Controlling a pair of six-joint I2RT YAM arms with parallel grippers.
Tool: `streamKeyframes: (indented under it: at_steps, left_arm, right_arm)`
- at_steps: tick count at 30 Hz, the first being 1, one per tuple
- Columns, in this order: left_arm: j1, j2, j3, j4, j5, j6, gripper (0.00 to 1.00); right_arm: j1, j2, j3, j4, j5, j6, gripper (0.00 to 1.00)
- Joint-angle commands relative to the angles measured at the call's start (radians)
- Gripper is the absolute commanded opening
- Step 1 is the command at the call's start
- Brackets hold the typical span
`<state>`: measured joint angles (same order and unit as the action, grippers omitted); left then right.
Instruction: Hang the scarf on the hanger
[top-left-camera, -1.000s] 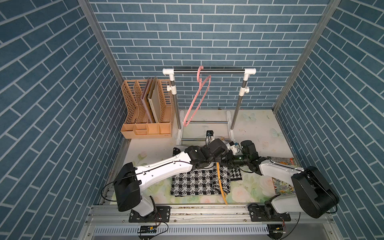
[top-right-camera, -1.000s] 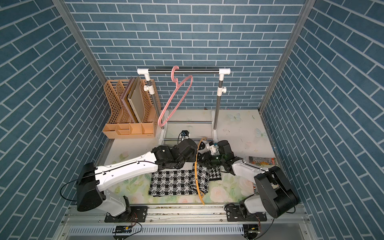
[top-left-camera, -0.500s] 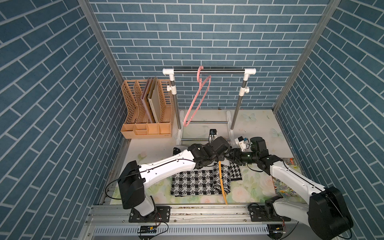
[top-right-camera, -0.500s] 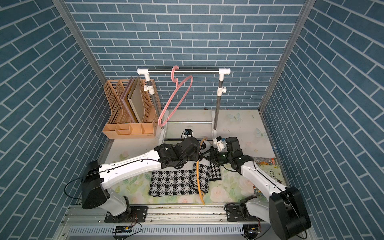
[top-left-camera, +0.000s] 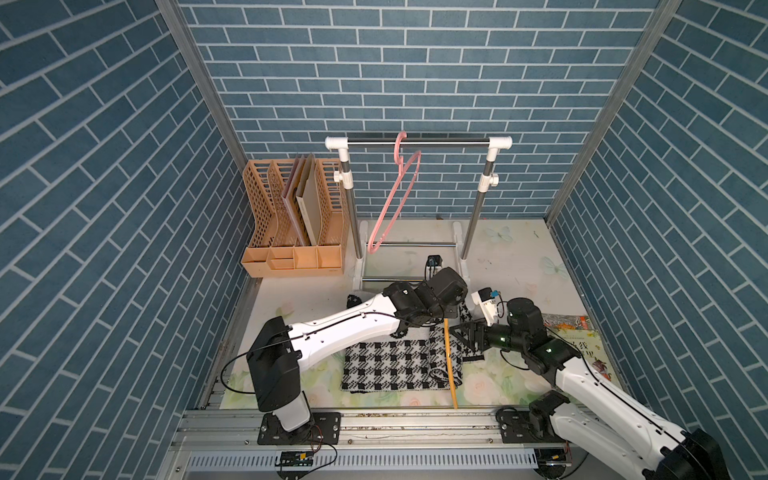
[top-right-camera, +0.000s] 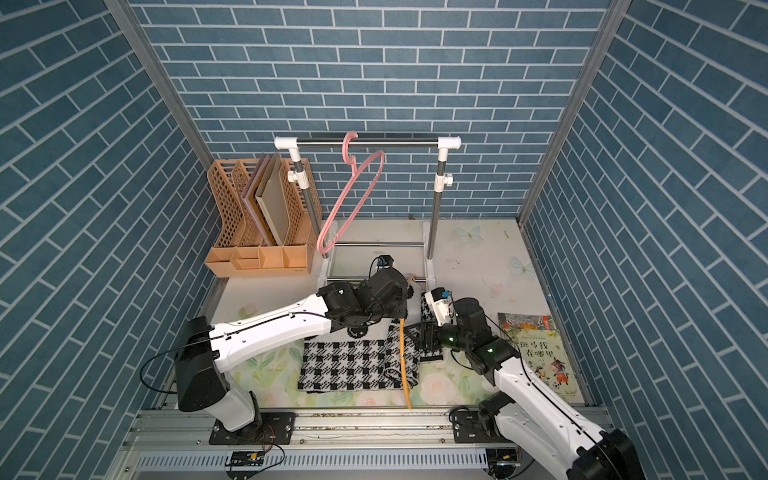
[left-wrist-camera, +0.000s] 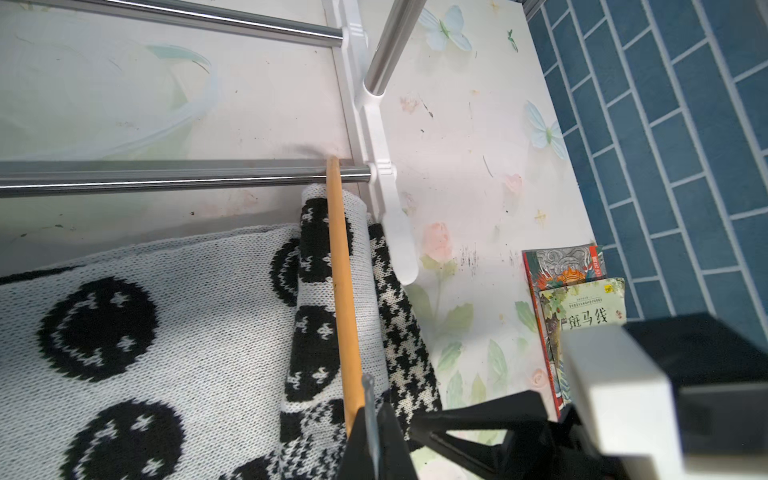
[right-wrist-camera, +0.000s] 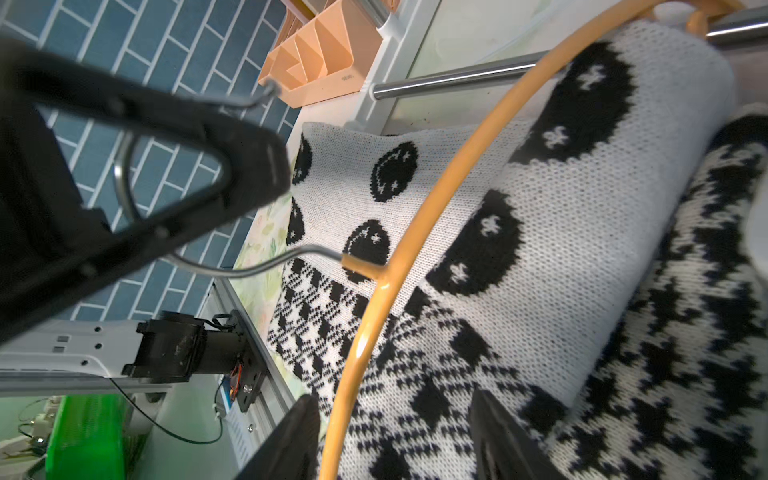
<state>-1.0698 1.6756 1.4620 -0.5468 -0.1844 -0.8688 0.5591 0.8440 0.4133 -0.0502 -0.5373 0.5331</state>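
The black-and-white knitted scarf (top-left-camera: 395, 361) (top-right-camera: 349, 361) lies on the table, part of it folded into a roll (left-wrist-camera: 324, 316). An orange hanger (top-left-camera: 450, 365) (top-right-camera: 403, 357) is held upright over that fold, its upper bar (left-wrist-camera: 340, 270) above the knit. My left gripper (top-left-camera: 446, 316) (left-wrist-camera: 374, 436) is shut on the hanger by its metal hook (right-wrist-camera: 249, 270). To the right of the hanger, my right gripper (top-left-camera: 465, 334) (right-wrist-camera: 395, 449) is open. Its fingers (right-wrist-camera: 291, 440) stand either side of the orange bar (right-wrist-camera: 415, 224) and the scarf (right-wrist-camera: 540, 249).
A clothes rack (top-left-camera: 415, 142) stands at the back with a pink hanger (top-left-camera: 397, 195) hooked on its rail. Its floor bars (left-wrist-camera: 166, 178) lie just beyond the scarf. An orange file organizer (top-left-camera: 291, 232) sits at the back left. Picture books (top-left-camera: 577, 336) lie at the right.
My right gripper has opened wider, risen a little and turned. The left gripper stays shut on the hanger, shifted slightly to the right.
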Motion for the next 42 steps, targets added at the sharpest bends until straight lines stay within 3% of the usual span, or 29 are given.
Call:
streamKeyframes:
  at_steps: [1, 5, 12, 24, 35, 39, 42]
  left_arm:
    - [0.002, 0.049, 0.017, 0.003, 0.092, -0.014, 0.00]
    - [0.002, 0.061, 0.029, 0.007, 0.123, -0.005, 0.00]
    - [0.001, 0.053, 0.019, 0.032, 0.161, 0.033, 0.01]
    - [0.001, 0.053, 0.018, 0.088, 0.241, 0.047, 0.34]
    - [0.006, -0.062, 0.067, 0.040, 0.168, 0.107, 0.74]
    - [0.032, -0.152, -0.005, 0.037, 0.127, 0.070, 0.75]
    - [0.066, -0.237, -0.143, 0.047, 0.094, -0.033, 0.74]
  right_arm:
    - [0.055, 0.023, -0.011, 0.127, 0.124, -0.015, 0.63]
    - [0.106, 0.108, 0.010, 0.177, 0.163, 0.005, 0.61]
    - [0.112, 0.130, 0.029, 0.165, 0.245, 0.031, 0.44]
    - [0.112, 0.018, -0.045, 0.067, 0.293, 0.081, 0.22]
    - [0.110, 0.044, -0.077, 0.059, 0.320, 0.149, 0.21]
    - [0.108, 0.069, -0.074, 0.054, 0.331, 0.168, 0.20]
    - [0.107, 0.074, -0.080, 0.060, 0.332, 0.185, 0.19]
